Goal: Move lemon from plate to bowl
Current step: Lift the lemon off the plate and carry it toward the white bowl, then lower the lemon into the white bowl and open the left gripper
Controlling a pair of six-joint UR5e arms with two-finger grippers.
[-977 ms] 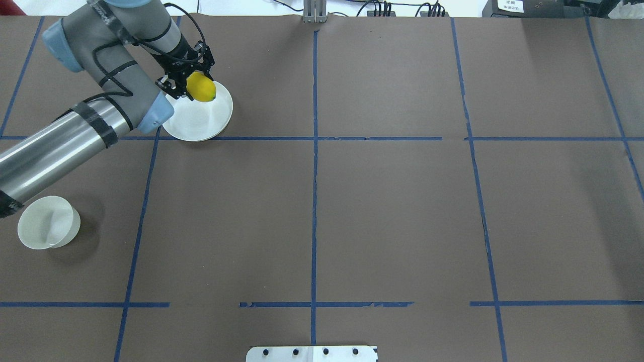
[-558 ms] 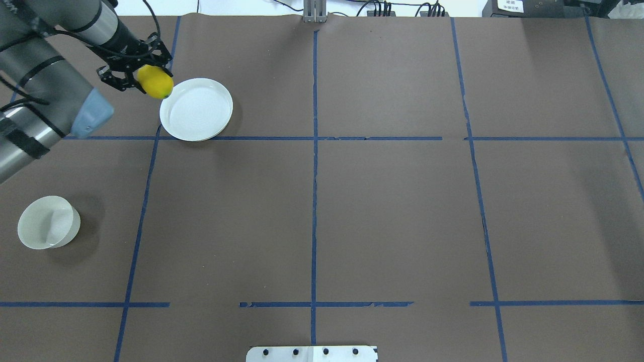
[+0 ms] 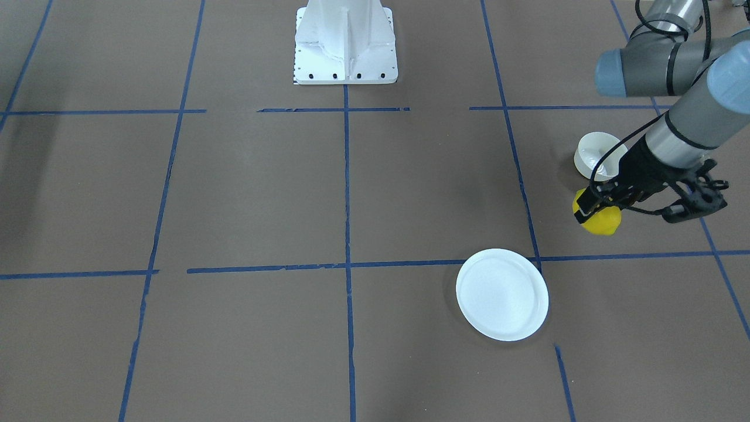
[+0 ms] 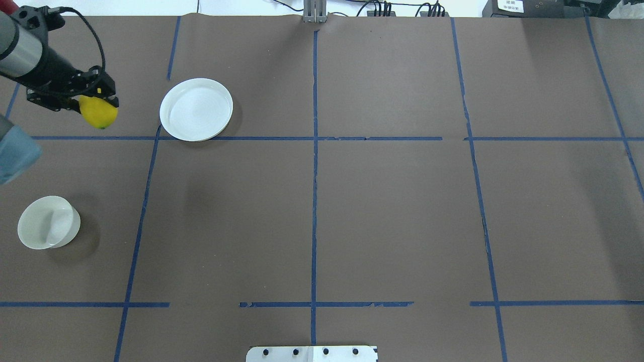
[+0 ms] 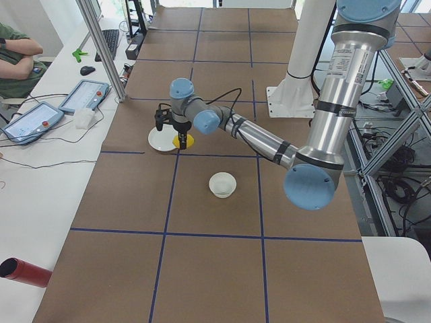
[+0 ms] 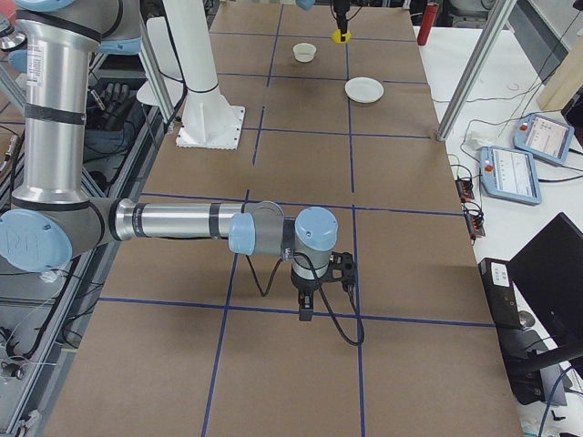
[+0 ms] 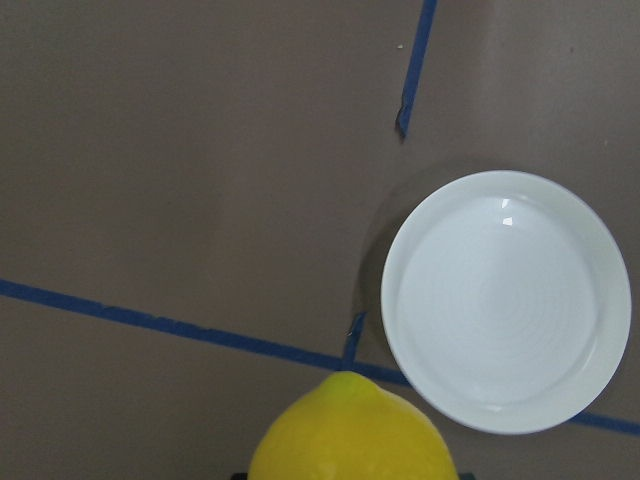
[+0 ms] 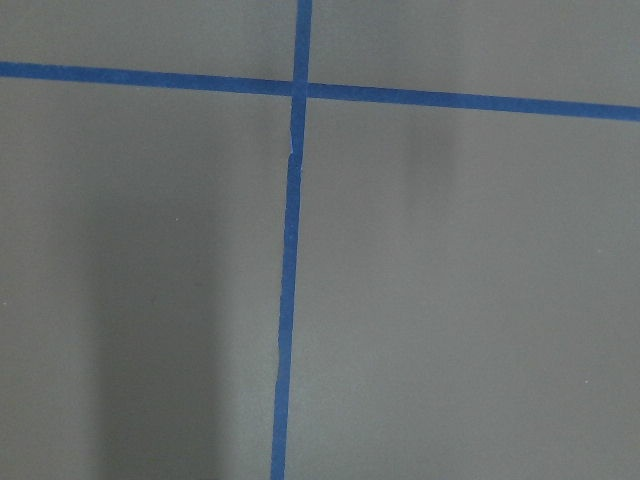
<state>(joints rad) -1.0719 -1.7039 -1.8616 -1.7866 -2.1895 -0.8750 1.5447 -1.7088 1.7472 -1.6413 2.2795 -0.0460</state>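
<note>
Transfer looks about half done. The lemon [image 4: 100, 116] is clear of the plate [image 4: 196, 109], clamped between the fingers of the left gripper [image 4: 93, 104] and held in the air over bare table beside the plate. It is not yet over the bowl [image 4: 49, 222]. The plate lies empty, and the bowl stands upright and empty, nearer the robot. What remains, as I judge it, is to carry the fruit above the bowl, lower it and let go.

The right gripper [image 6: 306, 309] shows only in the view from the table's right end, hanging low over the surface far from both dishes. I cannot tell whether its jaws are parted or closed.

The table [image 4: 392, 216] is covered in matte brown paper, marked into large squares by blue tape lines [image 4: 314, 201]. A white pedestal [image 3: 345, 41] carries the arms. Along the far side, facing the robot, stands a white bench with teach pendants [image 5: 84, 96] and a seated operator [image 5: 17, 57].
</note>
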